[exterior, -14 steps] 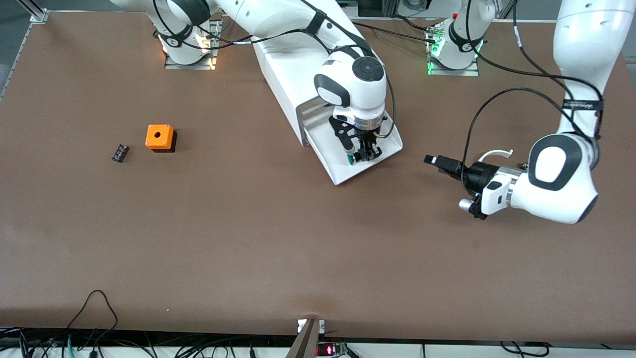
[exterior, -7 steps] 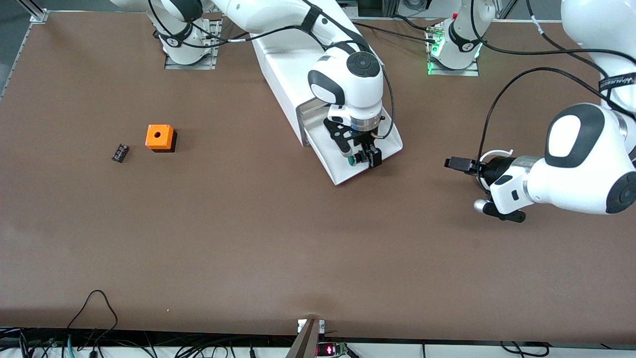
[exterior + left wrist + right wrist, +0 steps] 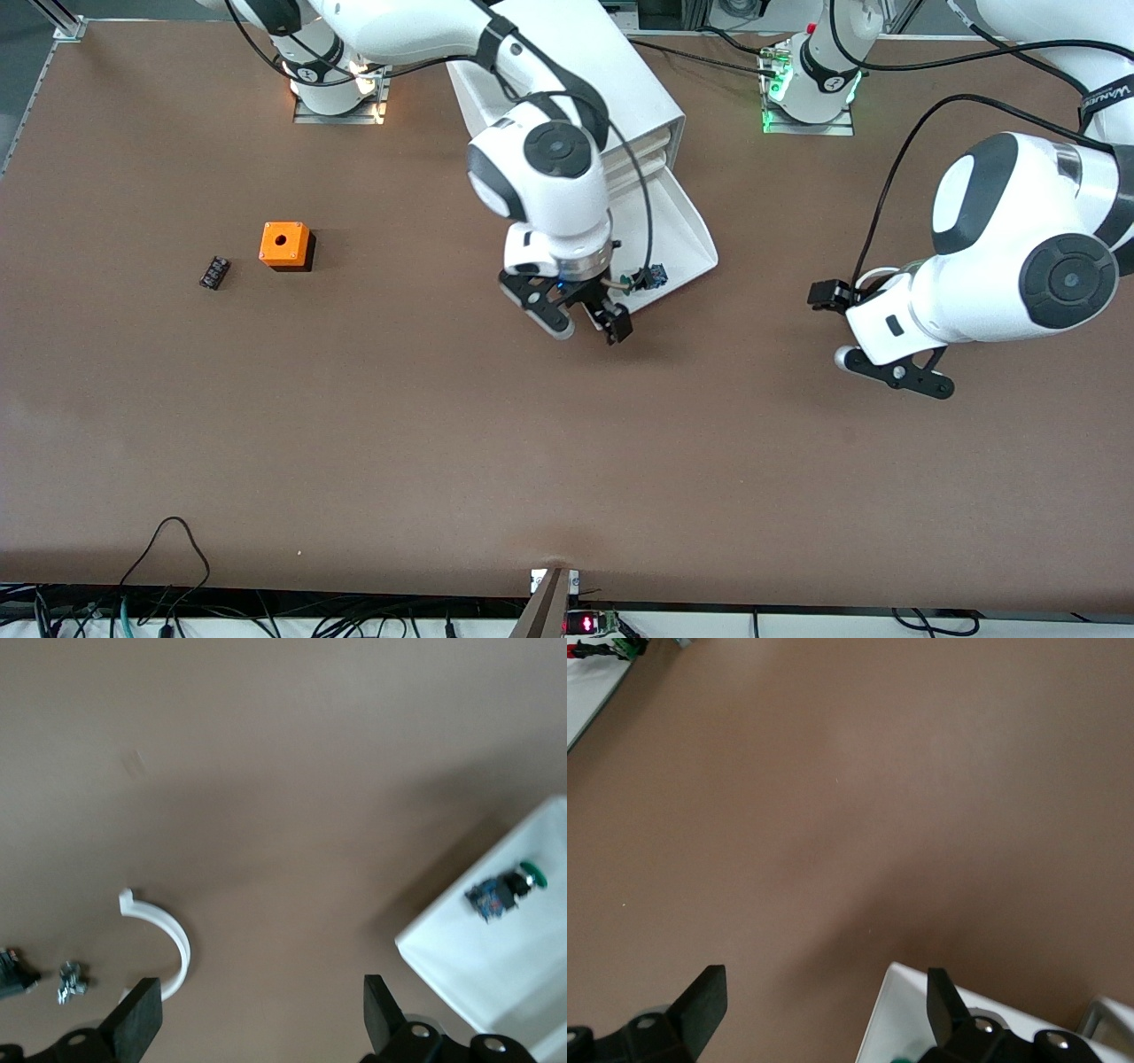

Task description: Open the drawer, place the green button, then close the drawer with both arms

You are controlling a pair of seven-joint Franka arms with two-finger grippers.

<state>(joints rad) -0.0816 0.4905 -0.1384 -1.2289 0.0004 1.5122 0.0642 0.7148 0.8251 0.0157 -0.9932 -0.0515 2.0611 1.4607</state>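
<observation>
White plastic of the pulled-out drawer (image 3: 682,232) already carries the button (image 3: 645,278), so with the empty right claw (image 3: 592,321) spread wide over its front edge and the left claw (image 3: 833,296) equally wide above the worktop (image 3: 443,443), closing is judged to be next.

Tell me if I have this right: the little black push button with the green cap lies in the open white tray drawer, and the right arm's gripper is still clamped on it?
Not quite. The black push button with the green cap does lie in the open white tray drawer, but the right gripper has let go. The front view shows it open and empty, over the brown table beside the drawer's front edge.
</observation>
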